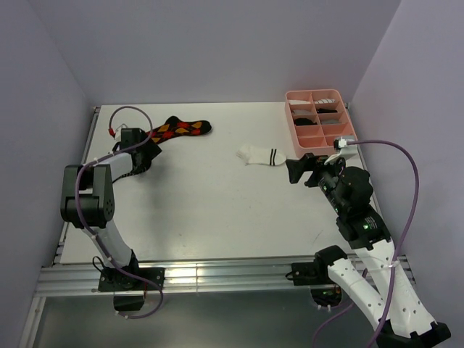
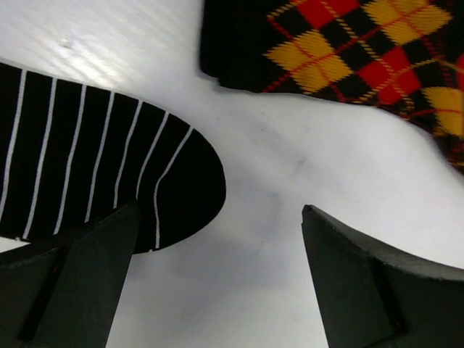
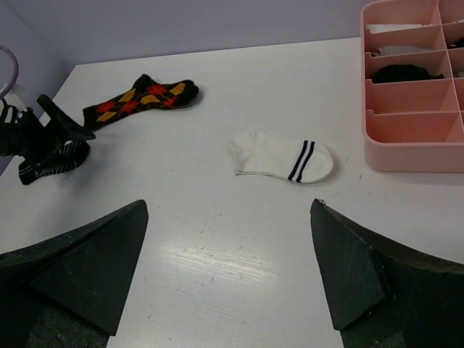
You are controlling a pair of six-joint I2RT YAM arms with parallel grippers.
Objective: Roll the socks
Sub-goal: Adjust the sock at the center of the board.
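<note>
Right now my left pincer hangs spread over the striped black sock; my right pincer is spread too, high above the table.

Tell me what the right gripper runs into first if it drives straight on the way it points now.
Most likely the wall: the short white sock lies flat, well below the open fingers of the right gripper. If the wrist tilts down, the bare table may come first; depth is unclear.

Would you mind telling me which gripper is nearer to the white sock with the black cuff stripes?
Right. The right gripper is open high above the white sock's side of the table; the left gripper is far across the table, open over the black striped sock beside the argyle sock.
</note>
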